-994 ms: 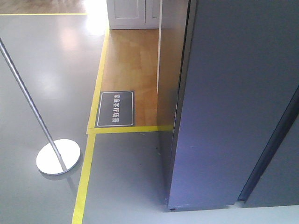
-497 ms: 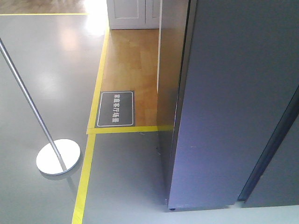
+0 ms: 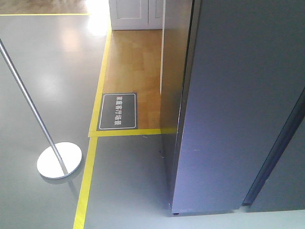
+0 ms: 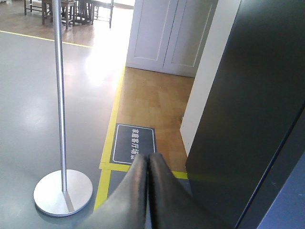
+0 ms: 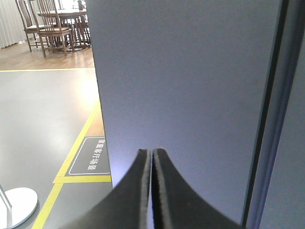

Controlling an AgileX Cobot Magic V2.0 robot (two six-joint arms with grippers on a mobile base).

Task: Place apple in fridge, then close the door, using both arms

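- The fridge (image 3: 238, 105) is the big dark grey-blue box on the right of the front view; only its smooth outside shows, w/ a small foot at the bottom edge
- A thin dark line runs down the fridge on the far right, both in the front view and the right wrist view; can't tell if that is the door edge
- The apple does not show in any view, so can't tell where it is
- Left gripper (image 4: 147, 156): its 2 black fingers are pressed together, tips touching, nothing btwn them. It hangs over the grey floor (image 3: 43, 71), pointing at the dark floor sign (image 4: 134, 143), w/ the fridge side on its right
- Right gripper (image 5: 152, 151): 2 black fingers squeezed together too, just a thin line btwn them, holding nothing. It points right at the flat grey-blue fridge face (image 5: 186, 76), very near it; can't tell if it touches
- A slim metal pole (image 3: 28, 105) leans up from a round shiny base (image 3: 59, 160) on the left, well apart from the fridge
- Yellow tape (image 3: 88, 181) runs along the floor and around a patch of wood floor (image 3: 133, 62); the sign w/ white letters lies on the wood, just beside the tape corner
- White cupboard doors (image 4: 167, 33) stand at the far end of the wood patch
- Chairs and a table (image 5: 52, 24) sit far back on the left
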